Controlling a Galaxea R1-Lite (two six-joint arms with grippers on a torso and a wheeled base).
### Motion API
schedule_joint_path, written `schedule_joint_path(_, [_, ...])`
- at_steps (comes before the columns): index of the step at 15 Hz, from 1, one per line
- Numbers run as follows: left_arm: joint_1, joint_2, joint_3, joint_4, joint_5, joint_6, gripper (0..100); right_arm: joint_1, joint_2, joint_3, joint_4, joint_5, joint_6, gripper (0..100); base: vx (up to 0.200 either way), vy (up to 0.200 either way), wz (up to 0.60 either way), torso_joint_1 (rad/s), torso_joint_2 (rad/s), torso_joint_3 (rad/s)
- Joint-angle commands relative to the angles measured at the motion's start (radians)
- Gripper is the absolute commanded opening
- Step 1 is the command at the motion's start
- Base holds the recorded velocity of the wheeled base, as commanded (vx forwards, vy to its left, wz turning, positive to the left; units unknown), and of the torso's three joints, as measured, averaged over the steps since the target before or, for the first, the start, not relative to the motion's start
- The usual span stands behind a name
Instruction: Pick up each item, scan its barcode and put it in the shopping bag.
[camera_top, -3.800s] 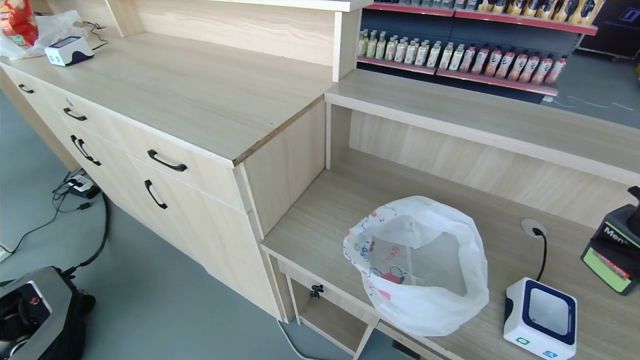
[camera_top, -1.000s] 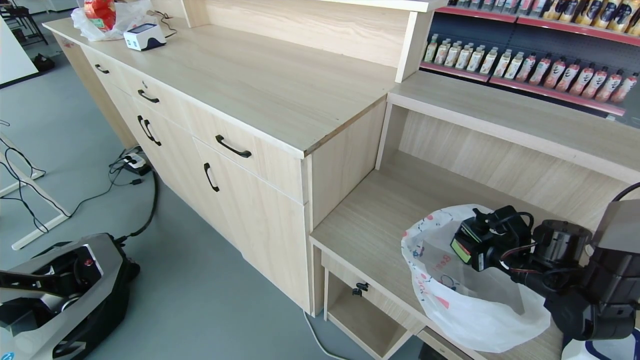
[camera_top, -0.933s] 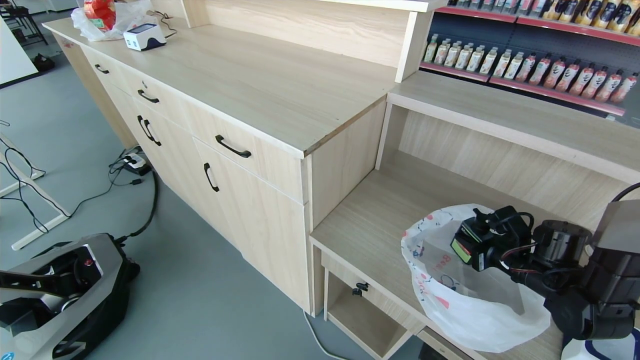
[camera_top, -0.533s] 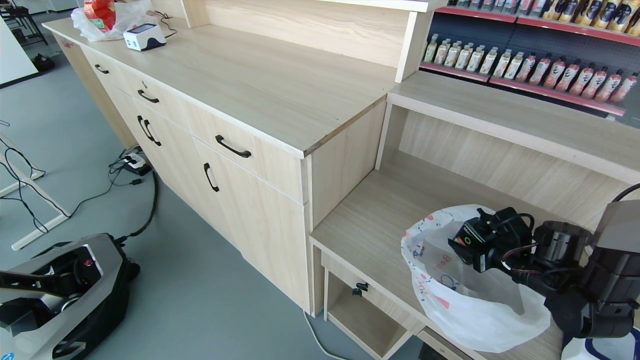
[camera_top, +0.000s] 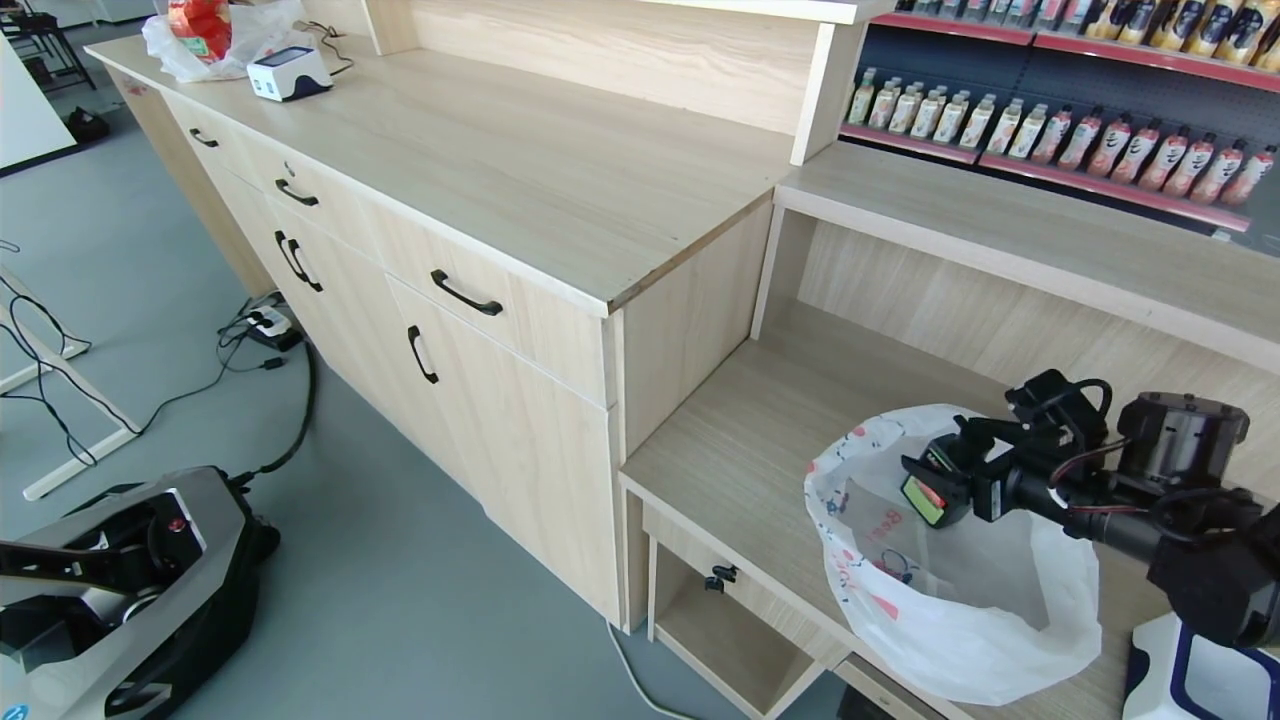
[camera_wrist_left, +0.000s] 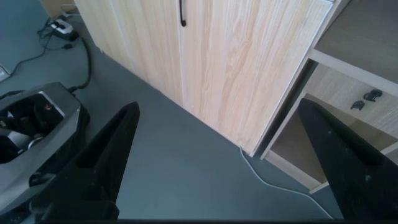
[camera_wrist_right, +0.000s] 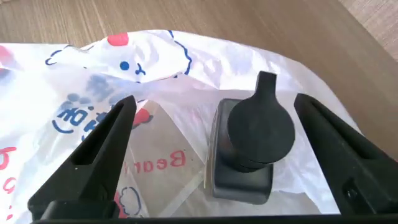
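left jaws, right jaws wide, empty | item (camera_wrist_right: 249, 146) in shopping bag (camera_wrist_right: 155, 56) — underside hidden

R gripper (camera_wrist_right: 214, 102): black fingers (camera_wrist_right: 87, 165) spread wide, nothing pinched. Betw. them, apart from both, dark grey boxy item (camera_wrist_right: 239, 177) w/ round black cap (camera_wrist_right: 261, 130) on it, inside open thin white plastic shopping bag (camera_wrist_right: 93, 68) w/ red & blue cartoon prints. Beyond bag rim: light wood-grain countertop (camera_wrist_right: 249, 22).
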Motion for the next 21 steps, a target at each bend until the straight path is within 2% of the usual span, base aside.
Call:
schedule_joint_path(1, [0.000, 0.000, 0.000, 0.000, 0.000, 0.001, 100, -0.008, -0.277, 0.041, 0.121, -0.046, -0.065, 100, 0.000, 0.000, 0.00, 0.000, 0.00, 0.000])
schedule_joint_path(2, [0.000, 0.000, 0.000, 0.000, 0.000, -0.001, 100, -0.035, -0.375, 0.076, 0.158, -0.086, -0.101, 100, 0.000, 0.000, 0.00, 0.000, 0.00, 0.000])
schedule_joint_path(4, [0.000, 0.000, 0.000, 0.000, 0.000, 0.001, 100, -0.081, -0.535, 0.120, 0.211, -0.088, -0.128, 100, 0.000, 0.000, 0.00, 0.000, 0.00, 0.000])
schedule_joint_path(6, [0.000, 0.000, 0.000, 0.000, 0.000, 0.001, 100, -0.085, -0.642, 0.136, 0.218, -0.089, -0.147, 100, 0.000, 0.000, 0.00, 0.000, 0.00, 0.000])
schedule_joint_path(8, [0.000, 0.000, 0.000, 0.000, 0.000, 0.001, 100, -0.098, -0.699, 0.124, 0.211, -0.074, -0.240, 100, 0.000, 0.000, -0.60, -0.002, 0.00, 0.002])
schedule_joint_path(11, [0.000, 0.000, 0.000, 0.000, 0.000, -0.001, 100, -0.098, -0.779, 0.016, 0.293, -0.063, -0.245, 100, 0.000, 0.000, -0.60, 0.001, 0.00, 0.002])
schedule_joint_path(12, [0.000, 0.000, 0.000, 0.000, 0.000, -0.001, 100, -0.100, -0.831, -0.065, 0.417, -0.072, -0.245, 100, 0.000, 0.000, -0.60, 0.012, 0.01, -0.002])
schedule_joint_path(14, [0.000, 0.000, 0.000, 0.000, 0.000, -0.001, 100, -0.103, -0.875, -0.148, 0.561, -0.103, -0.236, 100, 0.000, 0.000, -0.60, -0.002, 0.00, 0.007])
schedule_joint_path(15, [0.000, 0.000, 0.000, 0.000, 0.000, 0.001, 100, -0.103, -0.958, -0.308, 0.879, -0.230, -0.168, 100, 0.000, 0.000, -0.60, 0.002, 0.00, 0.002])
schedule_joint_path(17, [0.000, 0.000, 0.000, 0.000, 0.000, -0.001, 100, -0.098, -0.984, -0.435, 1.159, -0.318, -0.108, 100, 0.000, 0.000, -0.60, 0.002, 0.00, 0.002])
schedule_joint_path(19, [0.000, 0.000, 0.000, 0.000, 0.000, -0.001, 100, -0.115, -0.975, -0.450, 1.238, -0.393, -0.030, 100, 0.000, 0.000, -0.60, 0.002, 0.00, 0.000])
schedule_joint_path(20, [0.000, 0.000, 0.000, 0.000, 0.000, 0.001, 100, -0.164, -0.940, -0.436, 1.247, -0.448, -0.012, 100, 0.000, 0.000, -0.60, 0.002, 0.00, 0.002])
schedule_joint_path(21, [0.000, 0.000, 0.000, 0.000, 0.000, 0.001, 100, -0.203, -0.903, -0.423, 1.244, -0.460, -0.009, 100, 0.000, 0.000, -0.60, -0.002, 0.00, 0.002])
